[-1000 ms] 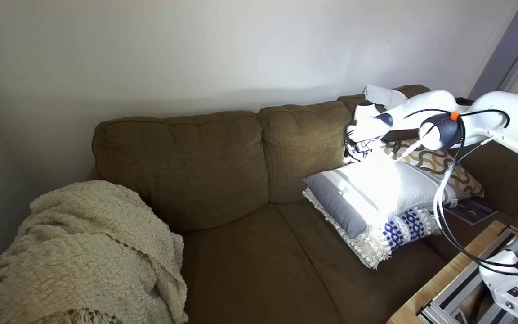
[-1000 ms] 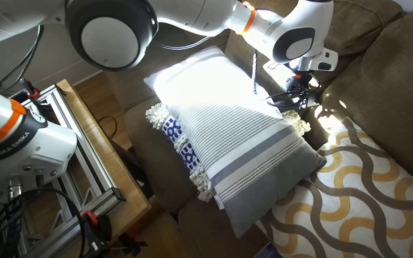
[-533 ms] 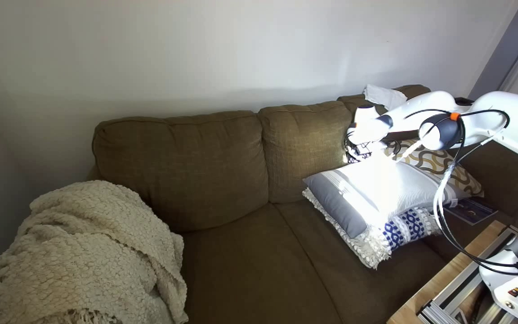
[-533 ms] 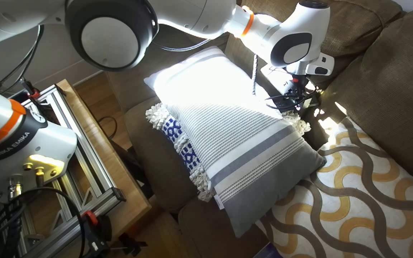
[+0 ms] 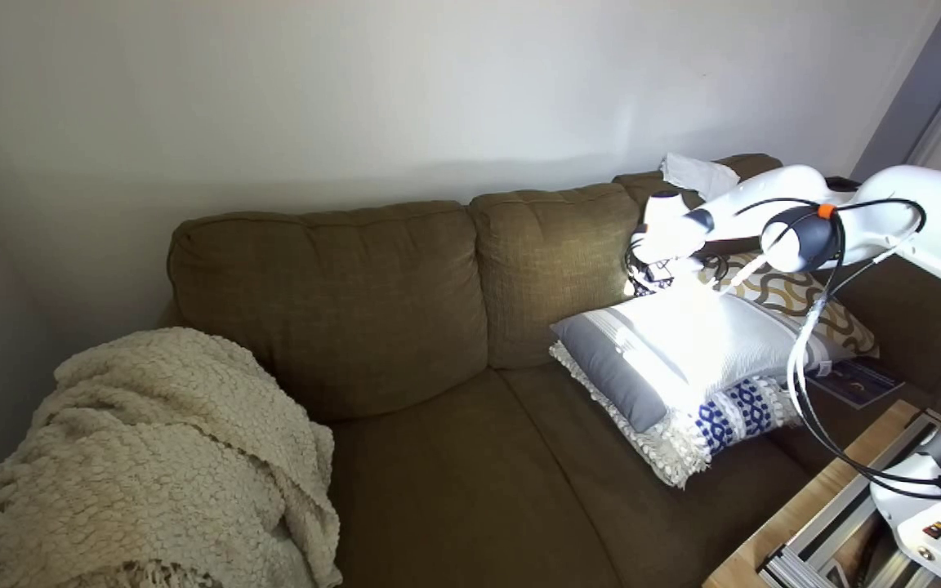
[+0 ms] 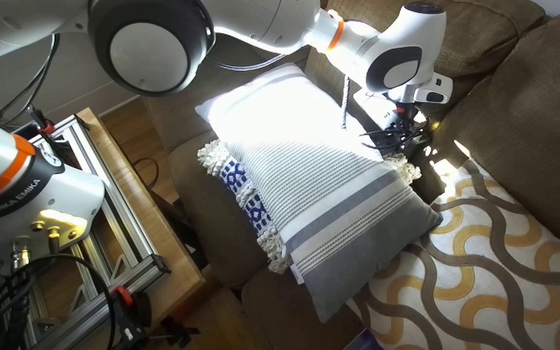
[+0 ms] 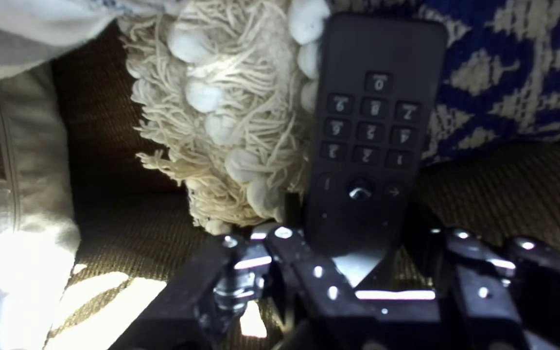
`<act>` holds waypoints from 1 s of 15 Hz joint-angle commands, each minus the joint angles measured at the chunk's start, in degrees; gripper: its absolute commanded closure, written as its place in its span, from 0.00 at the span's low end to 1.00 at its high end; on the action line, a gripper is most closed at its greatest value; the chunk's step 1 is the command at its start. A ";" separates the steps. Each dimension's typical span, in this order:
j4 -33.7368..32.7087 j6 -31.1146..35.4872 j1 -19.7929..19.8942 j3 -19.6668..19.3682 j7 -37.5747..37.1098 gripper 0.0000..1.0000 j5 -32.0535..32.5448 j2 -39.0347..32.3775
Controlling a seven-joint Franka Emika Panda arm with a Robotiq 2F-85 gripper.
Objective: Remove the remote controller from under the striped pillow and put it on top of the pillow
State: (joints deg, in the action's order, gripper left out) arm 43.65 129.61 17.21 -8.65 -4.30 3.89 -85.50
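Note:
A dark remote controller (image 7: 375, 131) with numbered keys shows in the wrist view, its keys upside down. My gripper (image 7: 355, 218) is closing on the near end of the remote controller, one finger along each side. The far end rests against a blue-and-white pillow (image 7: 479, 73) and its cream tassels (image 7: 221, 112). In both exterior views the striped pillow (image 6: 319, 184), white with grey bands, lies on top of that tasselled pillow. The gripper (image 6: 413, 141) is low between the striped pillow's edge and the sofa back; the remote controller cannot be made out there.
A sofa back cushion (image 6: 528, 102) rises close beside the hand. A wavy-patterned cushion (image 6: 474, 257) lies near the striped pillow's grey end. A black cable loop (image 6: 382, 143) hangs from the wrist over the pillow's edge. A fleecy blanket (image 5: 168, 457) covers the sofa's far end.
The hand has shifted slightly towards the striped pillow and a little lower, then come almost to rest. The fingers are coming together. The pillows have not moved.

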 commanded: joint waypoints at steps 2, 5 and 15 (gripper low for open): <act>2.53 -0.58 -1.37 -1.90 -2.06 0.73 0.89 2.39; 4.68 -1.94 -2.84 -3.70 -3.88 0.74 1.24 4.32; 10.24 -7.86 -10.24 -10.46 -7.39 0.74 2.45 9.08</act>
State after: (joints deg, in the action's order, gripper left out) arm 48.99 123.62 9.72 -16.82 -8.73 4.66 -79.77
